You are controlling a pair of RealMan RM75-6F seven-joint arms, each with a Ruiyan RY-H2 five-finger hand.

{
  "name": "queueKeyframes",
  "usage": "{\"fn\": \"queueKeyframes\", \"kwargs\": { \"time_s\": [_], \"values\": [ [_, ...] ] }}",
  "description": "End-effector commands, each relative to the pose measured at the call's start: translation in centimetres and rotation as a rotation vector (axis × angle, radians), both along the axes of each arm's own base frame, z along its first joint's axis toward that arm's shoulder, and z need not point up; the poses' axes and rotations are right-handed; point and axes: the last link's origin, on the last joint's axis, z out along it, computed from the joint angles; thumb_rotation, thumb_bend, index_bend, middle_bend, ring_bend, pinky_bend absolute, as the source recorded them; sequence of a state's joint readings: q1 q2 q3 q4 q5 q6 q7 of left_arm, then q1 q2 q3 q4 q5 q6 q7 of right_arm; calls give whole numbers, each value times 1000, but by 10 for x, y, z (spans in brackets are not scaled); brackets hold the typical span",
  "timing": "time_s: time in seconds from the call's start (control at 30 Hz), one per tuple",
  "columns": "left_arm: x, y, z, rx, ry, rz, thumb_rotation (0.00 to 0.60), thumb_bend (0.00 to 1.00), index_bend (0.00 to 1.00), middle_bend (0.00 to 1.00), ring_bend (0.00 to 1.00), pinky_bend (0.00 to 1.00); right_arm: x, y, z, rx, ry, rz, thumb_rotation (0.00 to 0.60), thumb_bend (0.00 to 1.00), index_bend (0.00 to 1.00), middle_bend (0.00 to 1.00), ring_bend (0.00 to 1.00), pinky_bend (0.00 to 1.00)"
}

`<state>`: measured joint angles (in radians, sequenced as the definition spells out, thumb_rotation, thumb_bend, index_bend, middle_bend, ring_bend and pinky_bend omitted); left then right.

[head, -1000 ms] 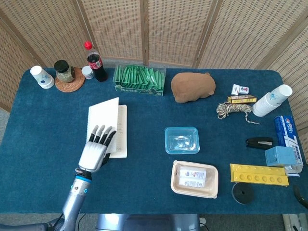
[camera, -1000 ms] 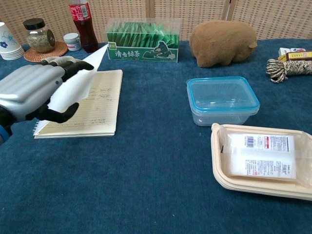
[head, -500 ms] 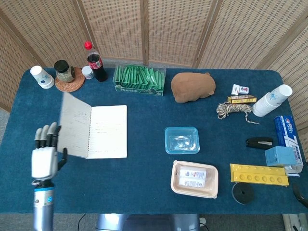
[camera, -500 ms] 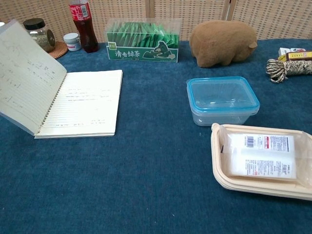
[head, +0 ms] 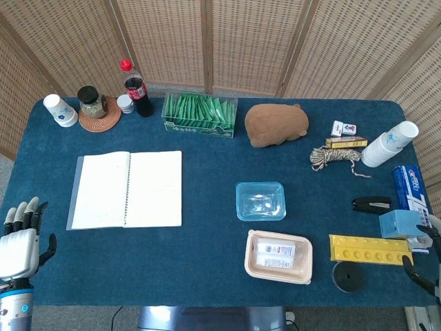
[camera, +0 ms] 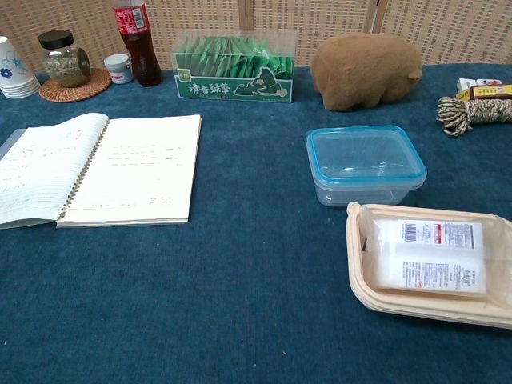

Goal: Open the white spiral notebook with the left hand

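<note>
Your notebook lies open and flat on the table, both lined pages up, so the job looks done. It sits well up and to the right of your left hand, which holds nothing, fingers straight and slightly apart (off the table's near-left corner).

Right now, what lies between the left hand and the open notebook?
Nothing: in the head view only bare blue tablecloth separates the left hand, at the table's near left corner, from the white spiral notebook, which lies open and flat.
</note>
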<state>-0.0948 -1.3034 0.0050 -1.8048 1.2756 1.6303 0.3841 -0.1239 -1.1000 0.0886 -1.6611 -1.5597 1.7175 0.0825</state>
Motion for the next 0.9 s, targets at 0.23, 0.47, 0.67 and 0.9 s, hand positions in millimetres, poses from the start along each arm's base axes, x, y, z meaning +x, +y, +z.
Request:
{"fn": "queueKeyframes", "kwargs": {
  "time_s": [0.23,0.47,0.67,0.9],
  "values": [
    [1,-24,17,-16,-13,-117,600,428,326,131,19,0,6,-20,-15,54,18,-37,600,305,246,182,67,122],
    [-5,-35,28,-12,-30,-83,600,350,276,110,5,0,8,-28,-29,102,14,-57,600,306,244,182,66,122],
    [-4,-36,30,-87,-51,-17,600,260,258,108,0,0,8,-29,-35,145,8,-83,600,304,245,182,65,122],
    [0,-34,31,-111,-66,-24,600,235,259,115,0,0,7,-31,-39,161,1,-80,600,305,246,182,65,122]
  ]
}}
